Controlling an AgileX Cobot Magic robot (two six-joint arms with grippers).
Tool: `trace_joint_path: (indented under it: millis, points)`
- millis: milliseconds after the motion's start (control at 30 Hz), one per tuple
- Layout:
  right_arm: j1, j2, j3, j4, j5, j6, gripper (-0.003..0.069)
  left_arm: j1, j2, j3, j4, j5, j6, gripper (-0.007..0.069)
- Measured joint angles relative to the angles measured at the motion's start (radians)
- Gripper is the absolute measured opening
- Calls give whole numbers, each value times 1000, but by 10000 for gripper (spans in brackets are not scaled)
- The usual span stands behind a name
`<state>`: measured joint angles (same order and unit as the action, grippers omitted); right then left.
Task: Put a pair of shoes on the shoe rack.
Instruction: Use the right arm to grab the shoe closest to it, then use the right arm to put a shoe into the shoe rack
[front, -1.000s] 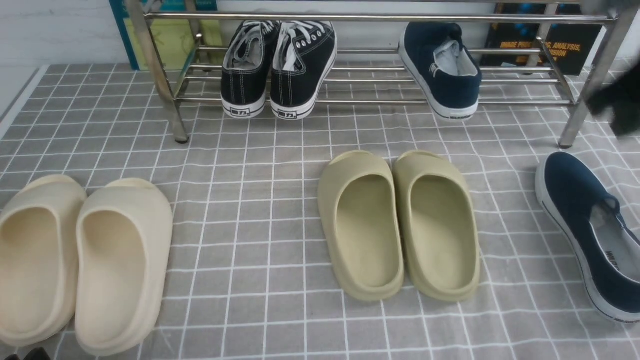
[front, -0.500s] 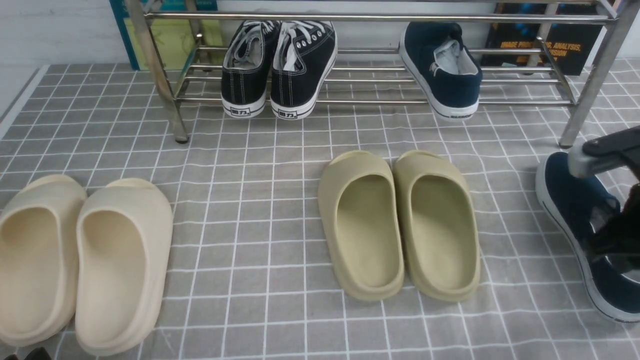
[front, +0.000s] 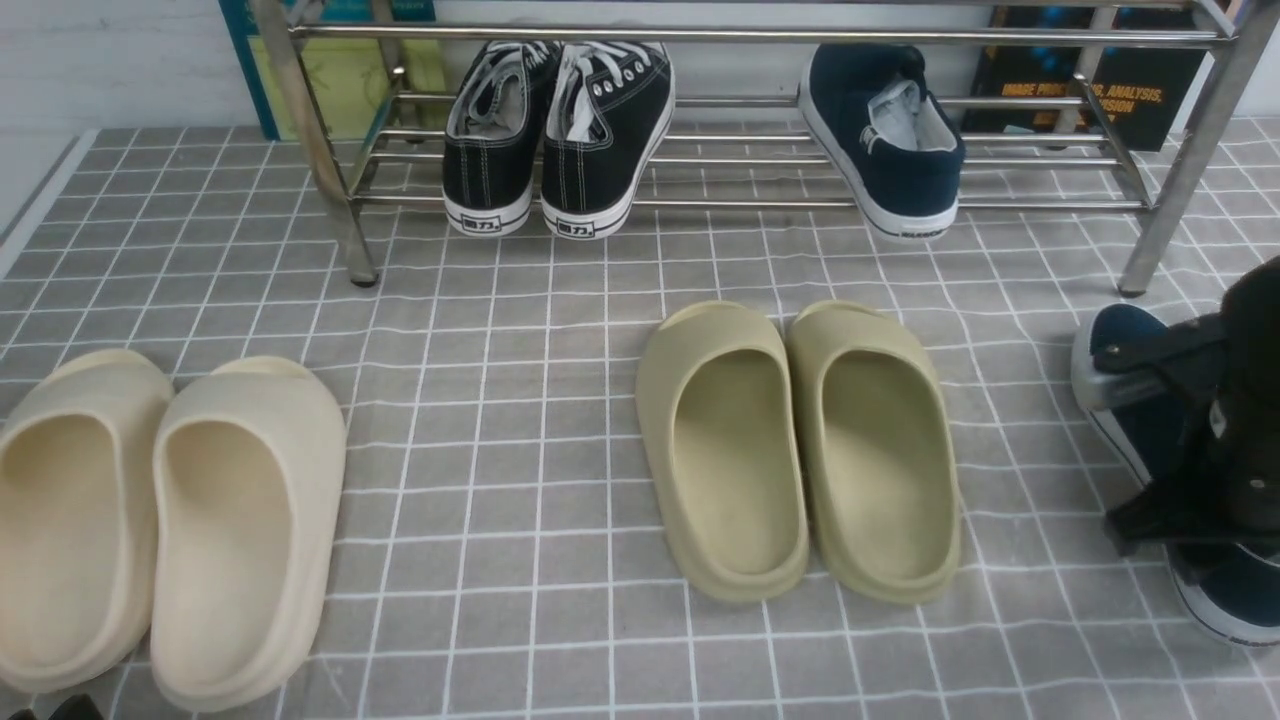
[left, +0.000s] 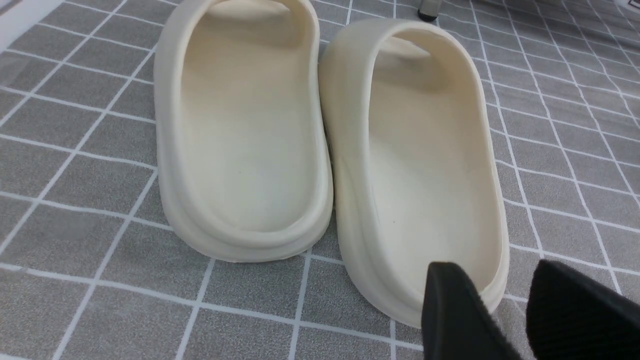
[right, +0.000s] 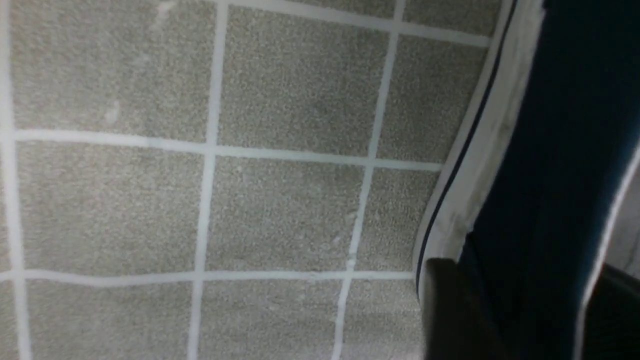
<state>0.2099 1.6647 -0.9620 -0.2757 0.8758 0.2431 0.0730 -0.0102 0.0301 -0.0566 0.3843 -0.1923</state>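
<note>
At far right, your right gripper (right: 520, 310) hides much of navy shoe (front: 1215, 600); jaws straddle its side, grip unclear. Left gripper (left: 500, 310) spread, cut off.

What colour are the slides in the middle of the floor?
Olive green; the front view shows them best.

Front view: the black right gripper, its fingertips not clearly distinguishable, hides the middle of the navy canvas slip-on sneaker with white rubber sole (front: 1240, 595), whose heel the right edge crops. The shiny chrome metal shoe rack (front: 750, 36) is cut off above. Right wrist view: the fingers (right: 445, 310) are blurred. Left wrist view: the black left gripper (left: 510, 300) is cropped below.
</note>
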Motion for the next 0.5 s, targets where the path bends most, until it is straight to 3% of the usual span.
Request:
trace_joint_path:
  millis: [200, 500]
  points:
    - [0, 4, 0, -4, 2, 0, 34, 0, 0, 0, 0, 0, 0, 237]
    - [0, -199, -1, 69, 55, -7, 35, 0, 0, 0, 0, 0, 0, 237]
